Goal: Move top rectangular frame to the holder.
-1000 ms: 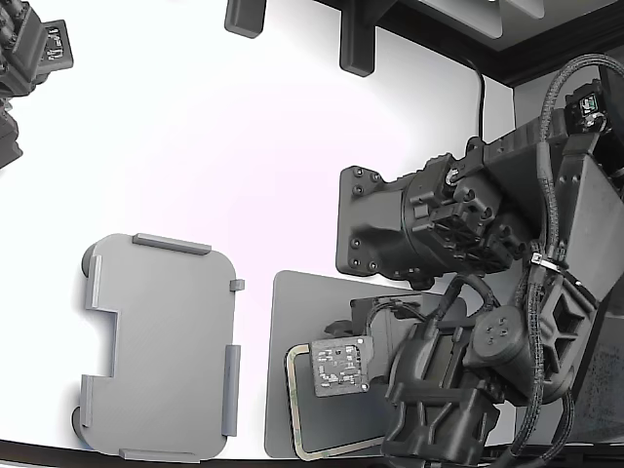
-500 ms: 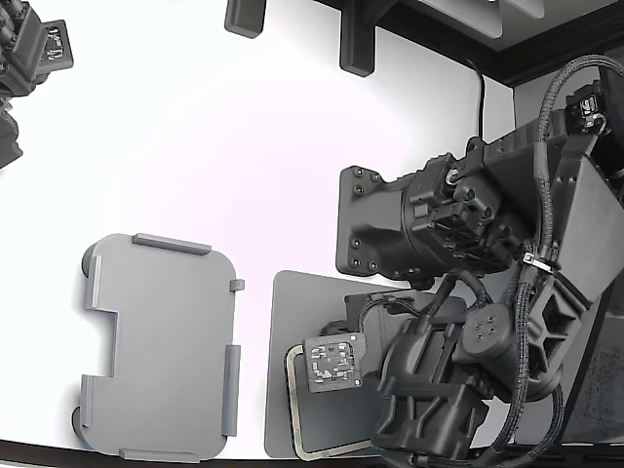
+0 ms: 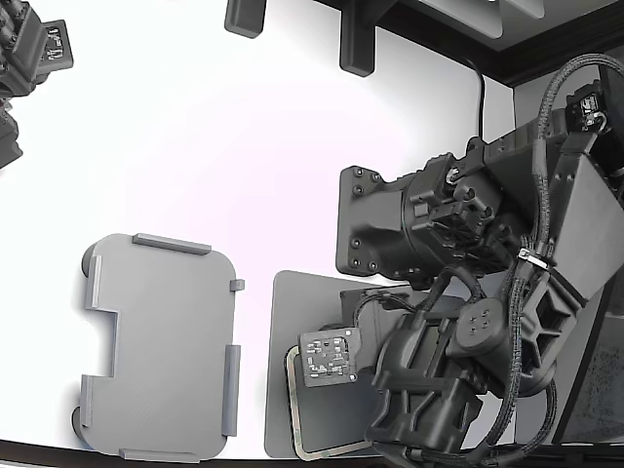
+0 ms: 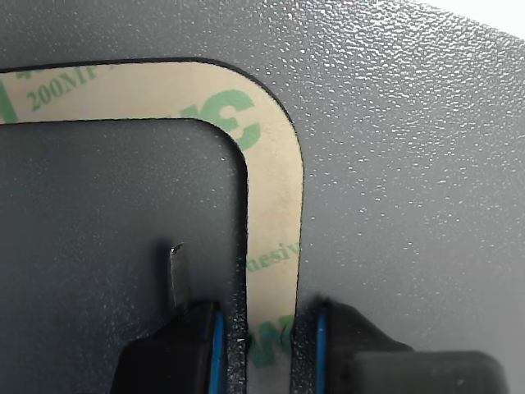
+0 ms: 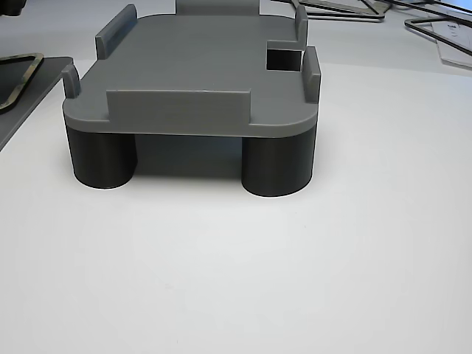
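In the wrist view the top rectangular frame (image 4: 275, 197) is a thin cream strip with green print, lying flat on a dark grey mat (image 4: 410, 164). My gripper (image 4: 267, 341) is open and straddles one side of the frame. One finger (image 4: 184, 349) is inside the cut-out and the other sits outside the strip, both with small gaps to it. A thin metal blade (image 4: 179, 275) sticks out by the inner finger. In the exterior view the arm (image 3: 439, 380) covers most of the frame (image 3: 291, 405). The light grey holder (image 3: 156, 346) lies apart on that view's left, with nothing on it.
In the other view the holder (image 5: 199, 74) stands on dark round feet, with the mat's edge (image 5: 22, 103) beside it. More thin frames (image 5: 435, 29) lie behind. A second arm's black parts (image 3: 29, 58) sit at the exterior view's upper left.
The arm has swung toward the exterior view's left and settled over the mat. Its wrist board moved left and slightly up. The holder and the mat stayed put.
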Controlling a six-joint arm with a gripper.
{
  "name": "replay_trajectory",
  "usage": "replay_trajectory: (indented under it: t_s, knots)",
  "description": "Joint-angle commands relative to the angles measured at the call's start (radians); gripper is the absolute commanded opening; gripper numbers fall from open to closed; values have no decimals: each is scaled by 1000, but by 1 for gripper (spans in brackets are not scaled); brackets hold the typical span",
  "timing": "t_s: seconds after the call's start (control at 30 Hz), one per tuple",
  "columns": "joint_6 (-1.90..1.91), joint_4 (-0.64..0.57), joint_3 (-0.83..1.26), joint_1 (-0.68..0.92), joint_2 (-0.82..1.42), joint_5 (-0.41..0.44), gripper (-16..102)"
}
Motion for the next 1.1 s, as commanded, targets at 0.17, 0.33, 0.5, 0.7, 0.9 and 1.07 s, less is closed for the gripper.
replay_trajectory:
  t_s: [0.17, 0.33, 0.5, 0.7, 0.9, 1.07]
  knots:
    - [18, 32, -43, -23, -2, 11, -10]
    - [83, 155, -186, -29, 15, 15, -11]
    - [407, 322, -428, -31, 14, 69, -11]
    - [746, 414, -690, -104, -78, 123, -11]
    - [897, 416, -853, -221, -183, 137, -11]
    - [956, 416, -948, -264, -222, 169, -11]
